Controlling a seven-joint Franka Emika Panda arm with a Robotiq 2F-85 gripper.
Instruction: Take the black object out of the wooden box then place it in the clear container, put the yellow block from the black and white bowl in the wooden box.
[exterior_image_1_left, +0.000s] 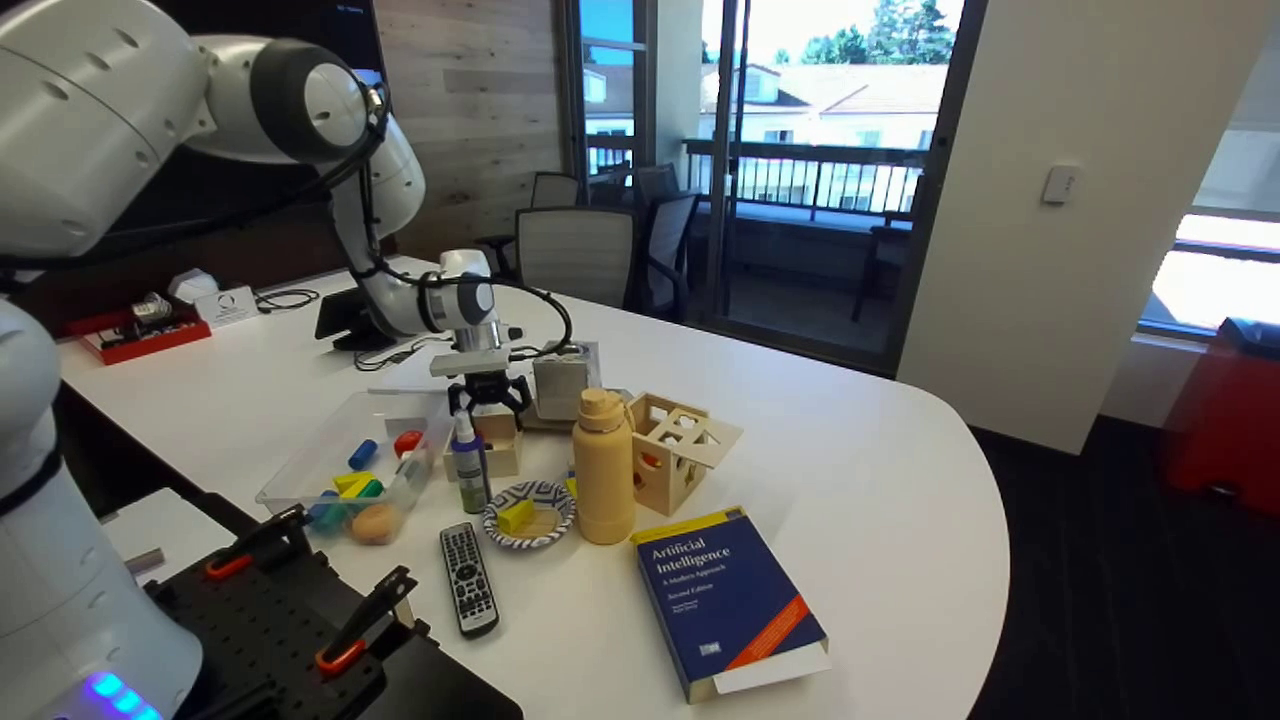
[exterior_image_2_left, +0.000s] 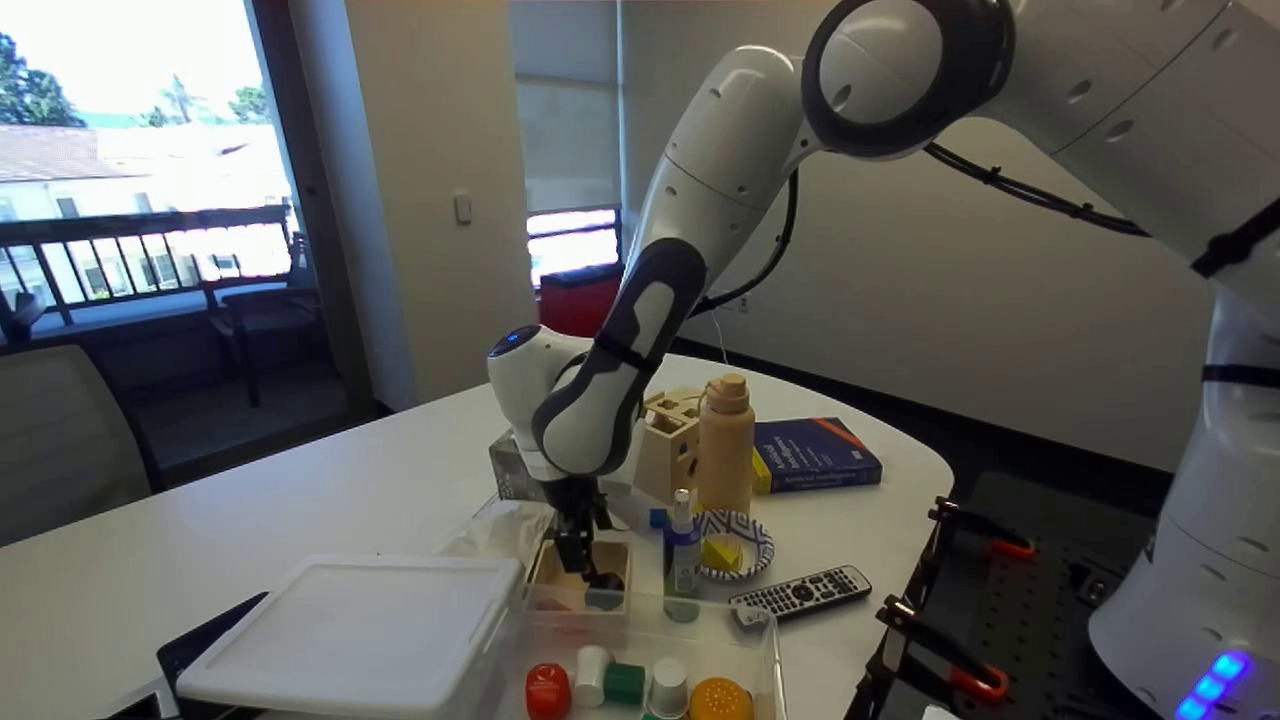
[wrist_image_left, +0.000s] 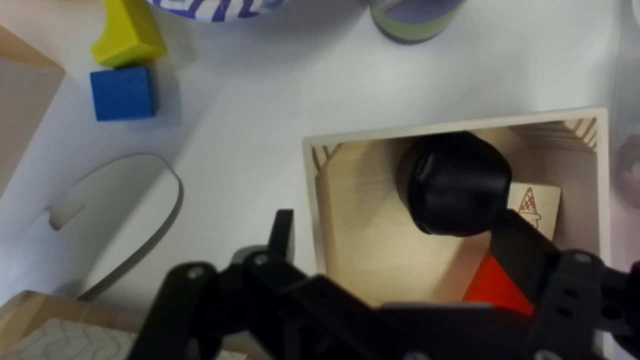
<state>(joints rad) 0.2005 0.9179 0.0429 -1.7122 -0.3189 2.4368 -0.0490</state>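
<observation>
The fingers (wrist_image_left: 522, 252) are spread wide, gripping nothing. The wrist view puts the left one to the left of the wooden box (wrist_image_left: 367, 220) and the right one over its inside, its tip overlapping the black object (wrist_image_left: 457, 185) — whether they touch I cannot tell. The black object lies in the box, by the far wall and right of the middle. Only this view shows clearly what lies with it: a pale block (wrist_image_left: 535, 207) with a cone drawn on it, and a red piece (wrist_image_left: 495, 287) partly behind the right finger. In an exterior view a spray bottle (exterior_image_1_left: 470, 470) covers the box's left part.

Both exterior views show the yellow block (exterior_image_1_left: 515, 516) in the patterned bowl (exterior_image_1_left: 540, 492); the wrist view catches just a slice of the bowl's rim. It does show a second yellow piece (wrist_image_left: 131, 35), out on the bench (wrist_image_left: 235, 150) just beside a blue block (wrist_image_left: 123, 94).

In an exterior view the clear container (exterior_image_2_left: 765, 655) runs out of frame at the near edge, a red lump (exterior_image_2_left: 547, 692) inside — in an exterior view it is whole, with a blue cylinder (exterior_image_1_left: 363, 454) lying in it.
</observation>
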